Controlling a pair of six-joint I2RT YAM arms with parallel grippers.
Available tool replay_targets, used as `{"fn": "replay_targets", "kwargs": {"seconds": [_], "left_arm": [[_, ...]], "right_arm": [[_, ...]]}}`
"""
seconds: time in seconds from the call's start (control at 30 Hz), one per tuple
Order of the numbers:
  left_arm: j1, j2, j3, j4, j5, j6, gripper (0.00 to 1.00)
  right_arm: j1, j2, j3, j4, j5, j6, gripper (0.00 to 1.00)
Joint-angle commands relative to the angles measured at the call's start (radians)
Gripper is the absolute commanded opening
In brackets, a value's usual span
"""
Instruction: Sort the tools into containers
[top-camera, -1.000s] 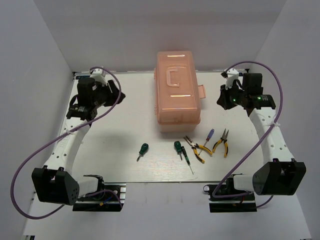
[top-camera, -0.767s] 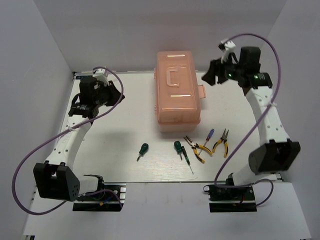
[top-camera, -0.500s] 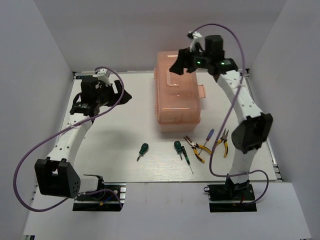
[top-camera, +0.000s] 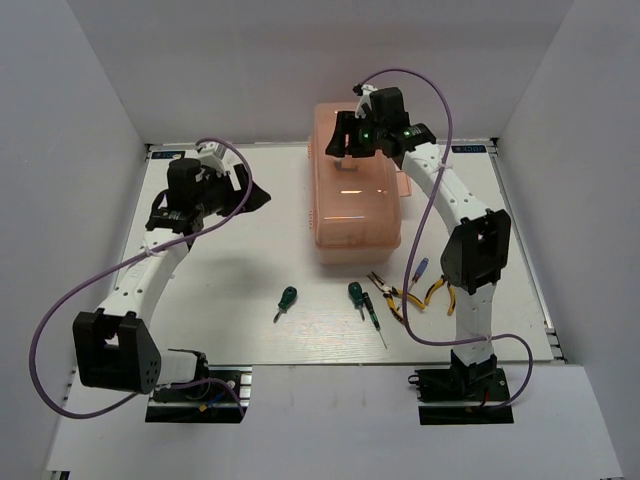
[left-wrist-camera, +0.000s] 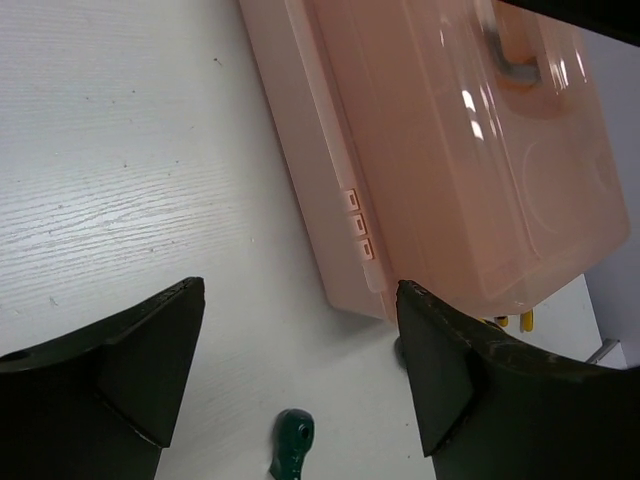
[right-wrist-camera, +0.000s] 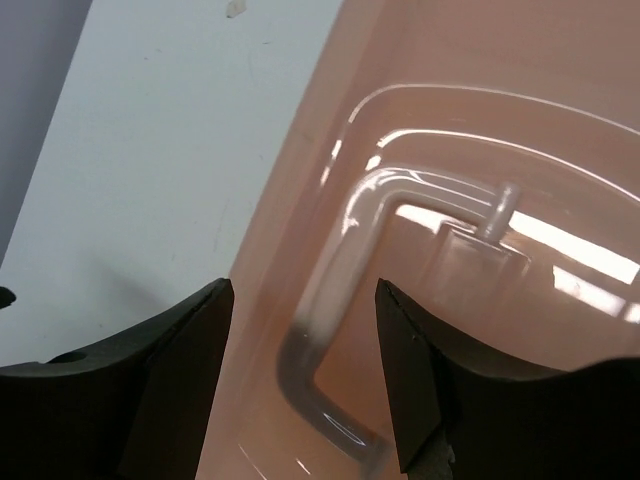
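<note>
Hovering above the left half of the table (top-camera: 220, 290), the left gripper (top-camera: 250, 197) faces the toolbox (top-camera: 355, 200) with its two fingers spread wide and nothing between them. In its wrist view the dark fingers (left-wrist-camera: 140, 370) frame bare white tabletop and the left wall of the salmon-pink box, whose lid is down.

Near of that gripper and well apart from it, a stubby green screwdriver (top-camera: 287, 298) lies alone on the table, left of the other tools. The green handle at the bottom edge of the left wrist view looks like a stubby driver, but I cannot tell which one.

The toolbox stands at the middle far part of the table, long side running near to far. The right gripper (top-camera: 340, 140) hangs over its far end, the right arm reaching across from the right side. In the right wrist view its fingers (right-wrist-camera: 170, 390) are parted and hold nothing, and the clear lid handle (right-wrist-camera: 335, 270) sits in the gap below them; whether they touch the lid cannot be told.

Just near of the box lie the remaining tools: a second stubby green screwdriver (top-camera: 354, 292), a long thin green screwdriver (top-camera: 373, 316) beside it, yellow-and-black pliers (top-camera: 390, 296), a blue-handled screwdriver (top-camera: 419, 269), and a second pair of pliers (top-camera: 440, 292) partly hidden by the right arm.
</note>
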Motion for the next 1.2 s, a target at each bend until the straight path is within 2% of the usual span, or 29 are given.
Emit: {"fn": "replay_targets", "kwargs": {"seconds": [0.0,0.1,0.23,0.43,0.57,0.7,0.93,1.17], "left_arm": [[-0.003,0.006,-0.003,0.054,0.036,-0.011,0.88],[-0.003,0.028,0.016,0.063,0.047,-0.02,0.88],[-0.003,0.052,0.066,0.081,0.07,-0.02,0.88],[-0.003,0.103,0.172,0.21,0.133,-0.066,0.88],[-0.012,0.155,0.238,0.351,0.196,-0.141,0.88],[-0.022,0.248,0.303,0.445,0.237,-0.223,0.86],[-0.054,0.446,0.471,0.477,0.263,-0.292,0.85],[-0.118,0.646,0.672,0.447,0.308,-0.339,0.85]], "right_arm": [[0.016,-0.081,-0.031,0.001,0.095,0.028,0.65],[0.033,-0.088,-0.04,-0.009,0.147,0.019,0.65],[0.034,-0.073,-0.079,-0.017,0.144,0.053,0.65],[0.033,-0.044,-0.11,0.011,0.007,0.16,0.65],[0.021,-0.044,-0.105,0.035,-0.059,0.2,0.64],[-0.004,-0.053,-0.088,0.107,-0.216,0.292,0.62],[-0.036,-0.065,-0.086,0.196,-0.339,0.369,0.61],[-0.055,-0.072,-0.093,0.216,-0.372,0.383,0.61]]}}
